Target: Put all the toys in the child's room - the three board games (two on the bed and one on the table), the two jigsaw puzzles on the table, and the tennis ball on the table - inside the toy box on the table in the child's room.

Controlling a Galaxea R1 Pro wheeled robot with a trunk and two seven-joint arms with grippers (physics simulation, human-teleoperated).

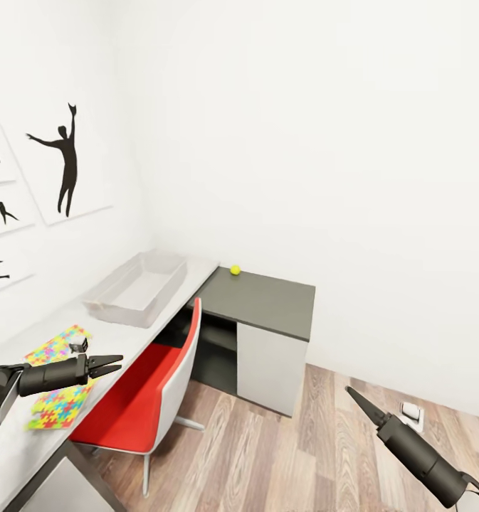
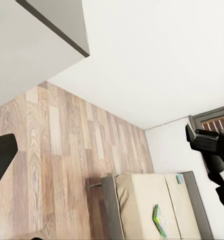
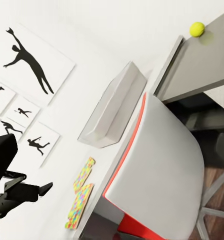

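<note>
The pale grey toy box (image 1: 136,288) stands on the long light-grey table (image 1: 186,284) by the wall. The tennis ball (image 1: 235,269) lies on the lower dark shelf unit (image 1: 267,302), beyond the box. Two jigsaw puzzles (image 1: 56,345) (image 1: 58,410) lie flat on the table's near part. My left gripper (image 1: 119,364) hovers open over them, holding nothing. My right gripper (image 1: 349,390) is low over the floor, open and apart from the table. On the beige bed (image 2: 141,200) lie a green-yellow board game (image 2: 159,220) and a small blue one (image 2: 179,178).
A red-and-white chair (image 1: 161,384) is pushed against the table's front edge. Black silhouette pictures (image 1: 65,160) hang above the table. Wood-plank floor (image 1: 324,441) stretches between me and the shelf unit.
</note>
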